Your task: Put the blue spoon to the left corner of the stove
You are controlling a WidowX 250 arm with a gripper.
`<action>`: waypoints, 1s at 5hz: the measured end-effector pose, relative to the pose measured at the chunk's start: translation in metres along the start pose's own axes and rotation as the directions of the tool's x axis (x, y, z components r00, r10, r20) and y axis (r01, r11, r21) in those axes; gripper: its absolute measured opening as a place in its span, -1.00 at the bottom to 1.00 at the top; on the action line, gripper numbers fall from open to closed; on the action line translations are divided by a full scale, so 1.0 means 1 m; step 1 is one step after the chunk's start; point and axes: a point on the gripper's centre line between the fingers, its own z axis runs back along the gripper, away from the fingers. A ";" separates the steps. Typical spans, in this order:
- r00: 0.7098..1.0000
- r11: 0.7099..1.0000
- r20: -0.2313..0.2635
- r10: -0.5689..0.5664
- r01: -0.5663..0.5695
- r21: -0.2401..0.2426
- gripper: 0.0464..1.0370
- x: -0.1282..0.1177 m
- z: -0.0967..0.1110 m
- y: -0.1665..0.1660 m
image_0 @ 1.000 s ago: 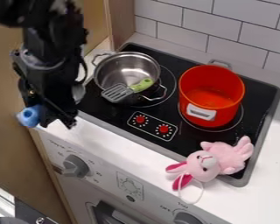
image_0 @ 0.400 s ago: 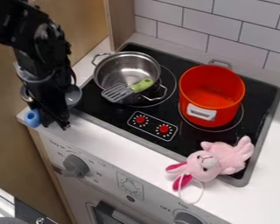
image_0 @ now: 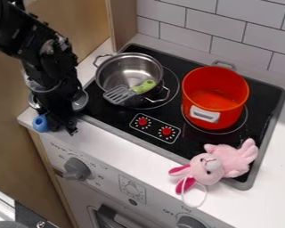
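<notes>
The black gripper (image_0: 61, 124) hangs low over the white counter's left corner, beside the stove's left front corner, and is shut on the blue spoon (image_0: 41, 124). The spoon's blue handle end sticks out on the left, and its grey bowl (image_0: 80, 102) shows on the right, next to the stove's edge. The gripper hides the spoon's middle. Whether the spoon touches the counter, I cannot tell. The black stove (image_0: 103, 113) has a grey rim.
On the stove stand a steel pot (image_0: 130, 71) with a green-handled spatula (image_0: 120, 94) in it and a red pot (image_0: 215, 95). A pink plush rabbit (image_0: 219, 164) lies over the front right edge. A wooden panel (image_0: 122, 22) rises at the back left.
Since a second ago the gripper has come down with the spoon, which has moved toward the right and the camera, its handle now over the counter corner. Pots, spatula and rabbit have stayed put.
</notes>
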 end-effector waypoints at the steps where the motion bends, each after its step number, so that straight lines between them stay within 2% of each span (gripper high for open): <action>1: 1.000 1.000 -0.008 0.015 -0.015 -0.003 -0.44 0.004 -0.001 -0.004; 2: 1.000 1.000 -0.024 0.016 -0.016 -0.010 -0.31 0.006 -0.001 -0.006; 4: 0.996 0.999 -0.093 0.019 -0.022 -0.027 0.80 0.004 0.007 -0.010; 5: 0.992 0.999 -0.126 0.026 -0.030 -0.035 0.93 0.005 0.012 -0.011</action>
